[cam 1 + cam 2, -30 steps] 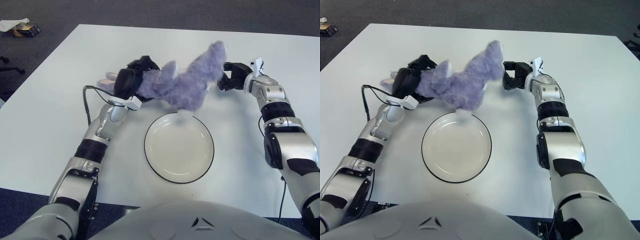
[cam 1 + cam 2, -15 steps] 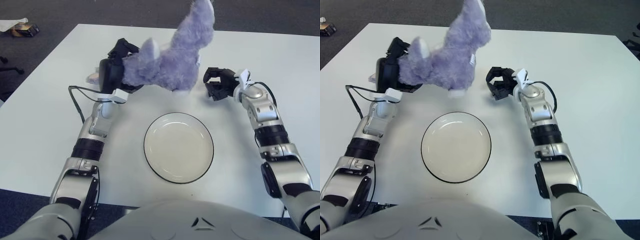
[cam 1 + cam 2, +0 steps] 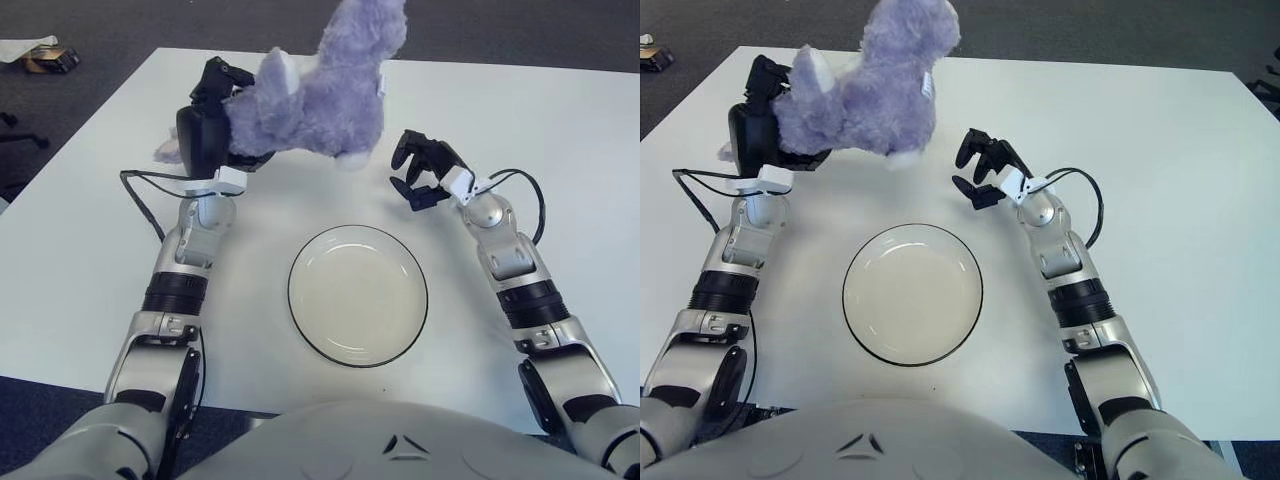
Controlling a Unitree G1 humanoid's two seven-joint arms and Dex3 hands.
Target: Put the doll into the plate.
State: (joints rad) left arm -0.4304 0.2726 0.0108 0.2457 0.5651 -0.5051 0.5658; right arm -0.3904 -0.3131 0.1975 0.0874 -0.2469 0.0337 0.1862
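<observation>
The left hand (image 3: 208, 135) is raised over the far left part of the table (image 3: 90, 250), its dark fingers closed around one end of the doll (image 3: 315, 95), a fluffy lilac plush. The doll is held up clear of the tabletop and stretches from the hand toward the right, with one rounded end pointing up and away at the far side and a pale patch of fur showing near the hand. A small white tag shows on its right flank. The plate (image 3: 358, 294), white with a dark rim, lies flat on the table nearer the robot and to the right of the left forearm; the doll hangs beyond its far edge, not over its middle, and nothing lies in the plate. The right hand (image 3: 422, 168) shows just right of the doll and beyond the plate's far right rim, apart from both; its black fingers are spread loosely and grasp nothing. A black cable (image 3: 143, 200) loops out from beside the left wrist, and another cable (image 3: 530, 195) arcs by the right forearm. At the far left, off the table, a small dark object (image 3: 50, 60) lies on the grey floor (image 3: 130, 25).
</observation>
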